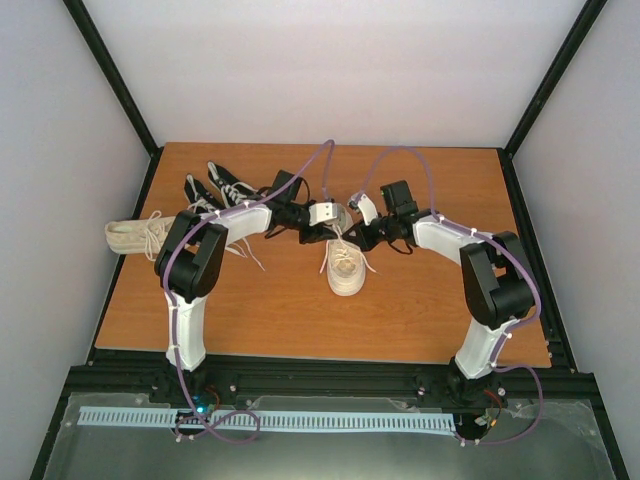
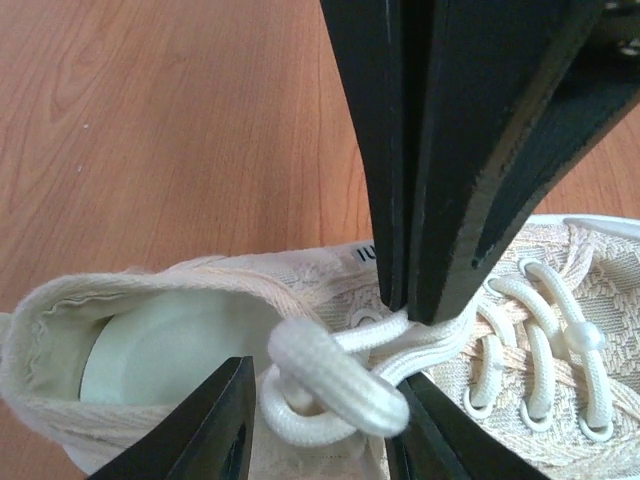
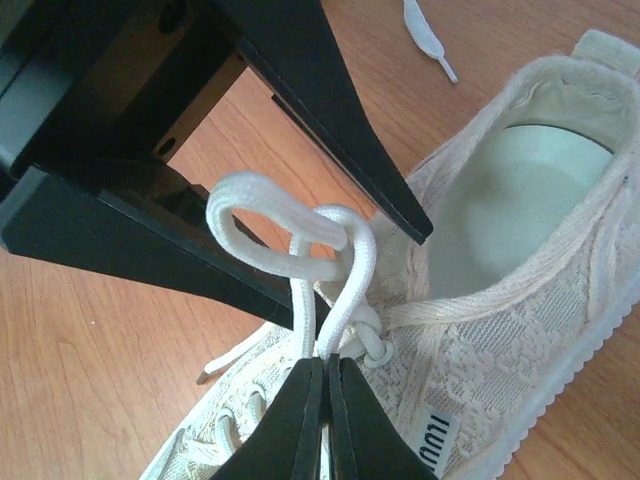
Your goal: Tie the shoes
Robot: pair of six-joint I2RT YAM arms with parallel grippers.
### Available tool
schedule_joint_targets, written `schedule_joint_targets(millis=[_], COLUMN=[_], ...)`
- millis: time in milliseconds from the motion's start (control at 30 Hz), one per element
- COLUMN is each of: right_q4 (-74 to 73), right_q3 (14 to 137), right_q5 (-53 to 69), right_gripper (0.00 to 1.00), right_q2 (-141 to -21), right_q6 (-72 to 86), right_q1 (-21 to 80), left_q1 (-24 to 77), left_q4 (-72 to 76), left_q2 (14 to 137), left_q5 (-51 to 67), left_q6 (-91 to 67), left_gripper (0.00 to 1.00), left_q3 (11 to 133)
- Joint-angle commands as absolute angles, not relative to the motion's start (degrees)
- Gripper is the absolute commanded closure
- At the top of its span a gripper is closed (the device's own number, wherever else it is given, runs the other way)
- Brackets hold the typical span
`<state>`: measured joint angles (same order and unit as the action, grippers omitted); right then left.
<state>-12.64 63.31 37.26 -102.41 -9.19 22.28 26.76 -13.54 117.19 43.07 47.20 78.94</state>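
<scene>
Though nothing on the worktop point(image 1: 430, 320) looks tied yet, one job is started. Black pair point(image 1: 228, 185) and cream shoe point(image 1: 133, 237) lie at the left. Middle shoe point(image 1: 345, 270) has one loop point(image 3: 217, 213) in its lace point(image 3: 350, 285). Right fingers point(image 3: 288, 430) press together, pinching the lace; left fingers point(image 2: 215, 430) are spread round the loop. The bow is not made.

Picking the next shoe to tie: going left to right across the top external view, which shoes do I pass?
lone cream shoe → black shoe → second black shoe → centre cream shoe
</scene>
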Motion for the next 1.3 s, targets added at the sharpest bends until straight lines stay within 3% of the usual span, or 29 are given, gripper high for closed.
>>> schedule_joint_targets(millis=[0,233,400,700,900,1000,1167,1267], right_q4=[-11.8,-11.0,-11.0,-10.0,-10.3,-10.4,-10.4,-10.0], right_q3=[62.6,62.9,62.8,62.7,62.6,62.6,62.5,62.1], right_q5=[38.8,37.7,36.8,36.3,36.3,36.5,36.6,37.4], right_gripper=[0.97,0.97,0.97,0.97,0.97,0.97,0.97,0.97], right_q2=[-100.7,-101.1,-100.9,-100.7,-100.7,-100.7,-100.4,-99.7], right_q6=[-10.4,-9.7,-9.9,-9.6,-9.9,-10.0,-10.1,-10.3], right_q1=[22.9,22.9,22.9,22.9,22.9,22.9,22.8,22.9], left_q1=[27.4,27.3,27.3,27.3,27.3,27.3,27.3,27.3], left_q4=[-14.2,-20.3,-21.9,-27.3,-27.3,-25.9,-25.1,-23.6], left_q2=[118.5,118.6,119.2,119.5,119.6,119.8,120.0,120.1], left_q5=[45.0,47.6,48.4,50.8,51.1,50.7,50.4,48.6], left_q6=[46.7,52.4,52.9,56.5,56.4,54.8,53.0,52.5], left_gripper=[0.62,0.56,0.63,0.56,0.59,0.70,0.66,0.72], left_q3=[81.7,83.2,84.5,86.0,86.3,86.3,86.4,85.6])
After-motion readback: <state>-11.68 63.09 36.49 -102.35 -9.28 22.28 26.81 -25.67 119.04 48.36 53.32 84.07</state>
